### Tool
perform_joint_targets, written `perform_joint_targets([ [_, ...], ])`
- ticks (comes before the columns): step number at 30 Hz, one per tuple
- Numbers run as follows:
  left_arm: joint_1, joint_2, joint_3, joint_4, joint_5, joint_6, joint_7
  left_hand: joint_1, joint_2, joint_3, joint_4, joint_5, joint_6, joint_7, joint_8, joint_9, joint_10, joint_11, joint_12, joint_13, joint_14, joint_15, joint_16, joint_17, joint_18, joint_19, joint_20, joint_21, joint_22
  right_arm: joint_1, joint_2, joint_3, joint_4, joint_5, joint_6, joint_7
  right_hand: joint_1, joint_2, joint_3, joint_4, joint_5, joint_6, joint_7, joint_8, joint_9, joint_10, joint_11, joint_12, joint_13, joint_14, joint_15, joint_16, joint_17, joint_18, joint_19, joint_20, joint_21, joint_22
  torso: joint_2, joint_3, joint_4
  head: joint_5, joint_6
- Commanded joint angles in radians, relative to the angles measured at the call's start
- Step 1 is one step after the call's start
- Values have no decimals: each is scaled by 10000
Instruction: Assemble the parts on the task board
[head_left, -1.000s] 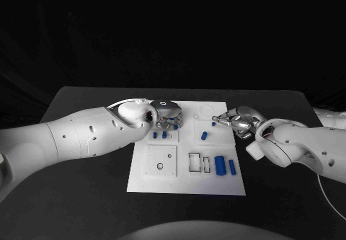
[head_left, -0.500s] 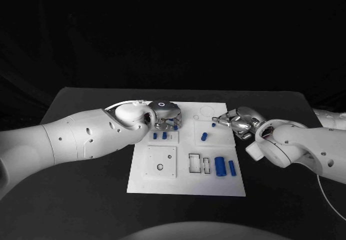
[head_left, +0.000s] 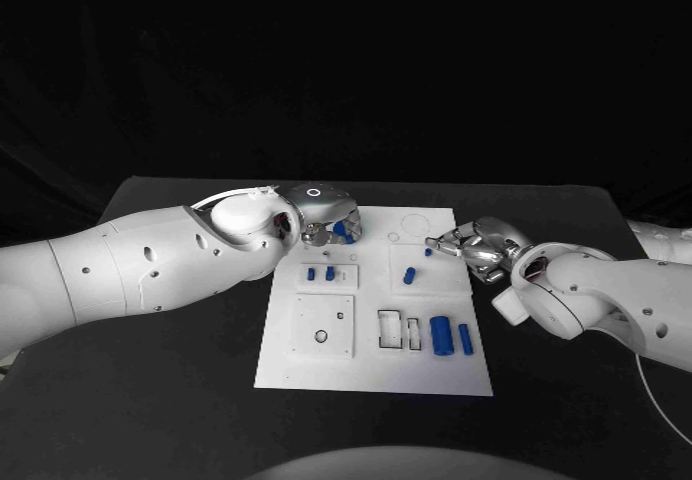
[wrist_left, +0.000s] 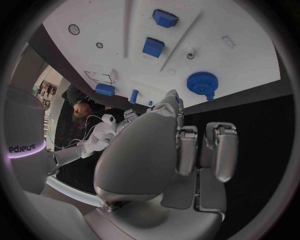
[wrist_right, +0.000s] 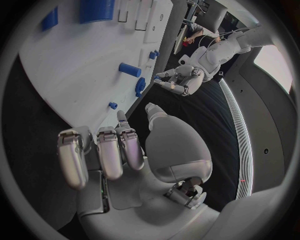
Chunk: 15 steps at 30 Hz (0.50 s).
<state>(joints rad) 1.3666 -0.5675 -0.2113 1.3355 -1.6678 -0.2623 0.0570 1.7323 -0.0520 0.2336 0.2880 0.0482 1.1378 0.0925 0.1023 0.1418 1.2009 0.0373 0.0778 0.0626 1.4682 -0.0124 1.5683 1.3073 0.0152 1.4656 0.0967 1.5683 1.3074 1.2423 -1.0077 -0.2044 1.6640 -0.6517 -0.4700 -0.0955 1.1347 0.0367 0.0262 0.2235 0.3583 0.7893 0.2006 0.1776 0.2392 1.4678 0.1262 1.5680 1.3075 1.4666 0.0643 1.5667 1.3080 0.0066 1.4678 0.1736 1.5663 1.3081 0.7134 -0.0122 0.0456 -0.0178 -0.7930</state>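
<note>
Toothed blue gear (wrist_left: 201, 83) lies on the matte board (head_left: 433, 372); both hands' grips unclear.

The two arms are white, thick and rounded, with small dark screw holes in the shells. The left hand (head_left: 325, 210) and the right hand (head_left: 479, 243) are silver metal. A thin pale cable runs over the left wrist, and another hangs beside the right arm.

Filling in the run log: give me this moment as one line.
left hand: over white task board far-left area, near blue gear | right hand: at board's right edge, holding nothing visible | blue parts on board
</note>
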Motion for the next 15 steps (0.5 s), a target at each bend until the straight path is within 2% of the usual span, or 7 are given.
perform_joint_targets([
  [1,40,-110,4,116,-68,-93,-35,-52,-28,58,7,-8,67,-16,41,17,84,-8,11,0,1026,44,25,2635,-152,1052,-25,25,2634,-11,5,-2,-3,-43,160,1,-25,81,-51,-19,65,59,42,58,-14,1030,69,28,2633,1042,82,41,2628,-66,1030,82,45,2627,14,-4,-1,-12,-1],
  [15,109,-632,-3,306,-63,485,-154,-118,-33,87,32,-8,70,-38,18,7,85,-21,-42,-9,1026,43,25,2635,-152,1052,-20,25,2634,-15,-8,-3,1,-46,181,-41,-25,81,-51,-19,65,59,42,58,-14,1030,69,28,2633,1042,82,41,2628,-66,1030,82,45,2627,16,-9,5,19,-39],
])
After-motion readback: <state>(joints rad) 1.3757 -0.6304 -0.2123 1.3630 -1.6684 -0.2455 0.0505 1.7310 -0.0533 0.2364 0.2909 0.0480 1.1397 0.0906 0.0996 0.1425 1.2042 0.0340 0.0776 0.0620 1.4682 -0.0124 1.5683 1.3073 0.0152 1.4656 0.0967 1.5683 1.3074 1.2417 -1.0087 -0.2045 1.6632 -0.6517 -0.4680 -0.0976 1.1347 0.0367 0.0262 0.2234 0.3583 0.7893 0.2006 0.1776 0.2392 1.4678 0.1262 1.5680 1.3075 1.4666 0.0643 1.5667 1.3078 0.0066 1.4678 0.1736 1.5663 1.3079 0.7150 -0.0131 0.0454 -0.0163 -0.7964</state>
